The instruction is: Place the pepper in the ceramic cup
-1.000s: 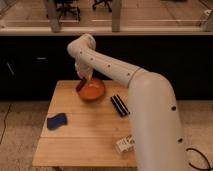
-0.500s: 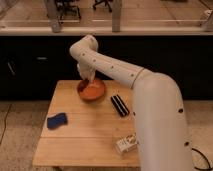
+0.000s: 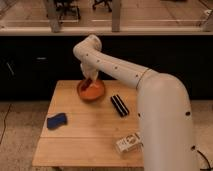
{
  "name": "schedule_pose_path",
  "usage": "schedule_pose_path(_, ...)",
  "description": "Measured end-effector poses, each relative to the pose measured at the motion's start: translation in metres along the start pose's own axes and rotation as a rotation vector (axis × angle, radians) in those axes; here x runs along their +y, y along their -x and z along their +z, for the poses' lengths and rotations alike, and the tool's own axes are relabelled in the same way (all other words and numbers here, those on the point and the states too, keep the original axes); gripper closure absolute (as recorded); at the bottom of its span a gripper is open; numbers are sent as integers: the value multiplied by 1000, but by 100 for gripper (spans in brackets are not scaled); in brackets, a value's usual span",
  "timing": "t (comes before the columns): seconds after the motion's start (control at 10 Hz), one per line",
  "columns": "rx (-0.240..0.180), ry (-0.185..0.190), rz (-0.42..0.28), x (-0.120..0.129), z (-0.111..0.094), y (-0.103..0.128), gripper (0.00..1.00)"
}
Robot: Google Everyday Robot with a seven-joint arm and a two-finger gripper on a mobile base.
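My gripper (image 3: 88, 82) hangs from the white arm at the back of the wooden table (image 3: 85, 140). It sits above the back left part of the round orange bowl (image 3: 95, 92). A small reddish-brown piece, seemingly the pepper (image 3: 89, 84), shows right at the gripper's tip above the bowl. It is held. The white ceramic cup is not in view. It may be hidden behind the arm.
A blue sponge-like object (image 3: 56, 120) lies at the table's left. A black flat bar (image 3: 119, 105) lies right of the bowl. A white labelled package (image 3: 128, 142) lies near the front right edge. The large arm covers the table's right side. A dark counter stands behind.
The gripper has edged slightly right at the orange bowl. Nothing else on the table has moved.
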Motion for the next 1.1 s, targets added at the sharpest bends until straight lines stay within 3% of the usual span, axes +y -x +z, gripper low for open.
schedule_pose_path(1.1,86,41,89,31,-12,-25,96)
